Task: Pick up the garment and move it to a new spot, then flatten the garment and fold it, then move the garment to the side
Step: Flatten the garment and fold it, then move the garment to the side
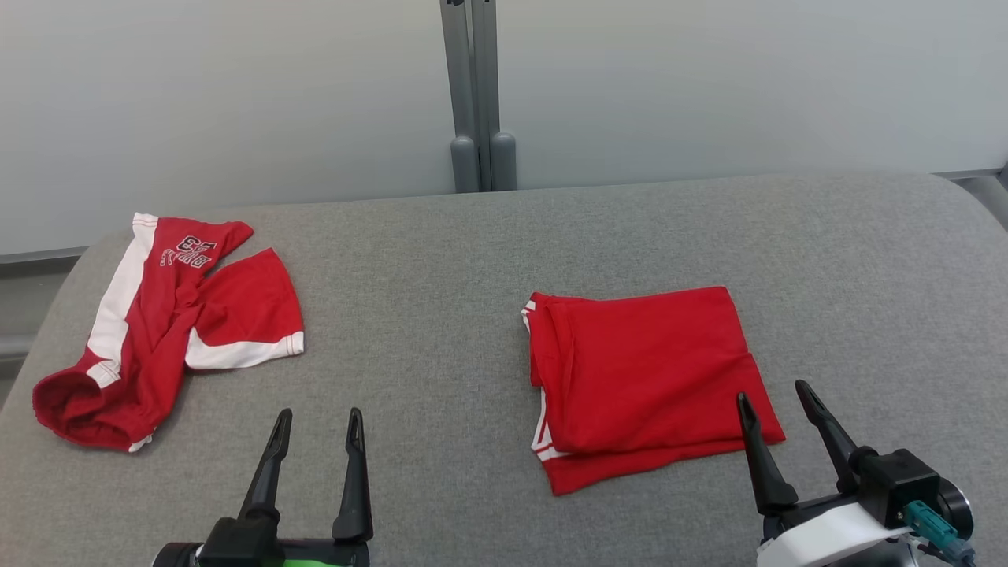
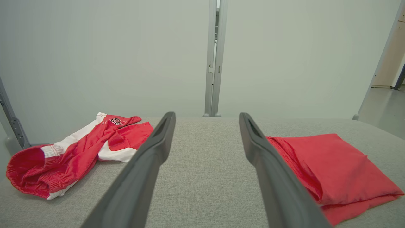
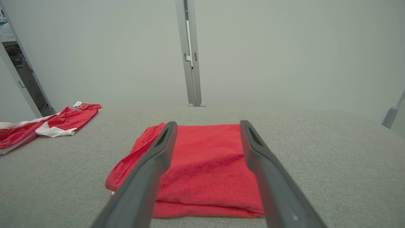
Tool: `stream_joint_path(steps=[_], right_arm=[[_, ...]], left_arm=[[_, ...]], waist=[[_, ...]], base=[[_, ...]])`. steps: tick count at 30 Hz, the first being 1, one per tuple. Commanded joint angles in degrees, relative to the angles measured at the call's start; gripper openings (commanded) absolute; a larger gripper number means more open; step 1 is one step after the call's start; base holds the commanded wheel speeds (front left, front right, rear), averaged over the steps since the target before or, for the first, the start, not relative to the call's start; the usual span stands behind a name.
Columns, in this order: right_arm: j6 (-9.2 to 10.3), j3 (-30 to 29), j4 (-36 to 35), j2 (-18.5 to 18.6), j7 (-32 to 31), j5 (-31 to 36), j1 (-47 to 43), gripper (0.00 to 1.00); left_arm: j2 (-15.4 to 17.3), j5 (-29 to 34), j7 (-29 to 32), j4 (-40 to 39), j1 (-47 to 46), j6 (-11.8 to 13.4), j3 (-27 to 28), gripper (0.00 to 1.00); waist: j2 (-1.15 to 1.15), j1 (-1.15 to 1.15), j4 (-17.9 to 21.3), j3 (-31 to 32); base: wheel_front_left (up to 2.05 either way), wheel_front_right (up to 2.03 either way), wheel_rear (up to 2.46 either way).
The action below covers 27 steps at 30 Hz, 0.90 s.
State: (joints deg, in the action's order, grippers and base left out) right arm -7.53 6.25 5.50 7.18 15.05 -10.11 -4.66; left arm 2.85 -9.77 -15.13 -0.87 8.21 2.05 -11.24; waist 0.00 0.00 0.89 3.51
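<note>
fingers [image 1: 757,453] gape near folded garment [image 1: 646,370]; crumpled shorts [image 1: 157,331] apart.

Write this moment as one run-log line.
folded garment: on grey surface | crumpled garment: left, apart | left hand: open | right hand: open

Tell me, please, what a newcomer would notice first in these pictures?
A folded red cloth garment lies right of centre on the grey fabric-covered table. A crumpled red-and-white jersey garment sprawls at its far left. The left hand and right hand are open in front.
</note>
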Motion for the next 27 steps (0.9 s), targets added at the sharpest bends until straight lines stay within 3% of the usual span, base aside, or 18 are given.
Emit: stream_joint_path(steps=[1,7,12,18,27], right_arm=[[0.09,0.0,0.1,0.3,0.2,-0.3,-0.8,1.00],[0.09,0.2,-0.2,0.6,0.2,-0.7,-0.1,1.00],[0.10,1.3,0.6,1.1,0.2,-6.1,2.2,1.00],[0.07,5.9,6.8,6.6,0.2,-23.4,8.7,1.00],[0.06,14.6,9.6,20.5,-6.3,-51.9,19.1,1.00]], left_arm=[[0.1,0.2,0.0,-0.1,0.7,0.2,0.0,1.00],[0.1,0.0,0.0,-0.1,0.2,-0.2,-0.1,1.00],[0.1,0.3,0.0,-0.3,-0.3,-0.5,-0.4,1.00],[0.1,0.4,0.0,-0.7,-2.0,-1.3,-1.2,1.00],[0.1,0.6,0.0,-1.5,-6.4,-2.2,-2.7,1.00]], waist=[[0.00,0.00,0.0,-0.2],[0.00,0.00,-0.3,-1.5],[0.00,0.00,-0.3,-3.3],[0.00,0.00,-0.6,-7.3],[0.00,0.00,-2.6,-14.5]], base=[[0.00,0.00,0.00],[0.00,0.00,0.00],[0.00,0.00,0.00],[0.00,0.00,0.00],[0.00,0.00,0.00]])
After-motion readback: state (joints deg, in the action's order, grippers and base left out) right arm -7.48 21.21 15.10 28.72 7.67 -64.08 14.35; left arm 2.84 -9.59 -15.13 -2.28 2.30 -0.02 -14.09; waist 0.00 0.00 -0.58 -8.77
